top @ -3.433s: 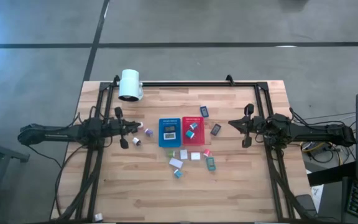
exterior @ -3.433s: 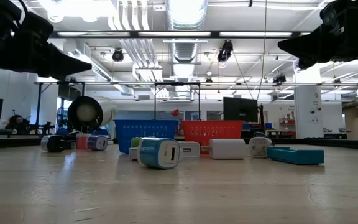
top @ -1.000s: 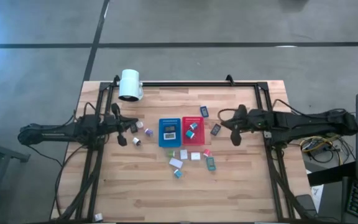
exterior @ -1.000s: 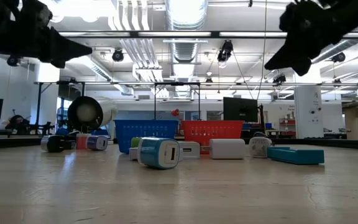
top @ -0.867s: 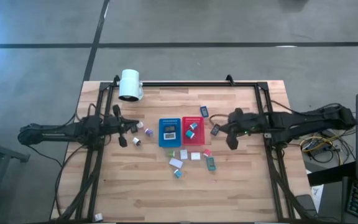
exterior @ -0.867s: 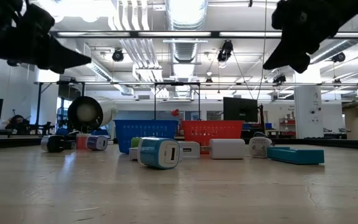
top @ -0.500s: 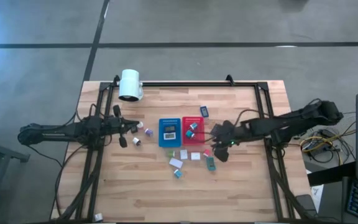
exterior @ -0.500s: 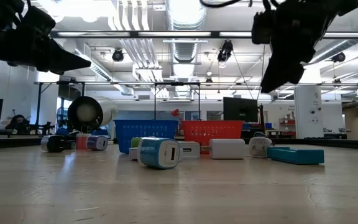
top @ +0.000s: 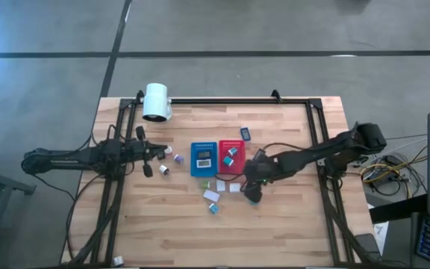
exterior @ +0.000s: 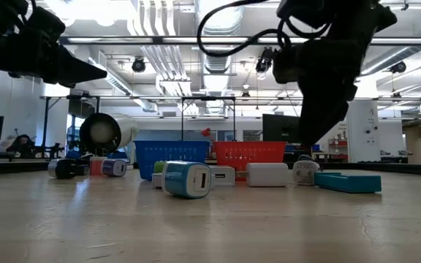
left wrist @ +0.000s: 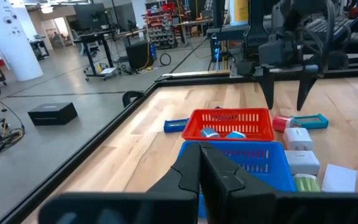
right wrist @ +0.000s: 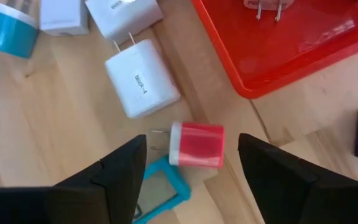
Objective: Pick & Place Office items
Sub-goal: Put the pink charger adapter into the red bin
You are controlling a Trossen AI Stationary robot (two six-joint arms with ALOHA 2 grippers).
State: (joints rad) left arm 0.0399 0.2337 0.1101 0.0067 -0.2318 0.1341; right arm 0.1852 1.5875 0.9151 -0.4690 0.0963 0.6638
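**A:** Hovering over what, exactly? Take the red tray [top: 231,157] as the mark.

**B:** The right gripper [right wrist: 191,163] hangs just off the red tray's near corner, jaws spread wide, with a pink plug [right wrist: 196,145] lying between them on the bench [top: 290,217]. Nothing is gripped. I judge the wide spread is there to let the fingers drop either side of the plug, whose prongs point away from the tray.

**A:** What else lies close to it?

**B:** A white charger [right wrist: 142,86] sits just beside the plug, a little farther along the tray's edge. A teal block [right wrist: 159,193] touches or nearly touches the plug on the side away from the tray. That crowding could spoil a clean grasp.

**A:** And the other arm?

**B:** The left gripper [top: 149,155] waits well apart, beyond the blue tray [top: 204,158] that stands against the red one. Its jaws look closed in its wrist view, holding nothing.

**A:** What do the trays hold?

**B:** The red tray carries two small teal-and-white pieces [left wrist: 218,133]. The blue tray has a dark item [top: 204,154] and a pale one below it. The other office items are loose on the bench around both trays, most just past the red tray's near edge.
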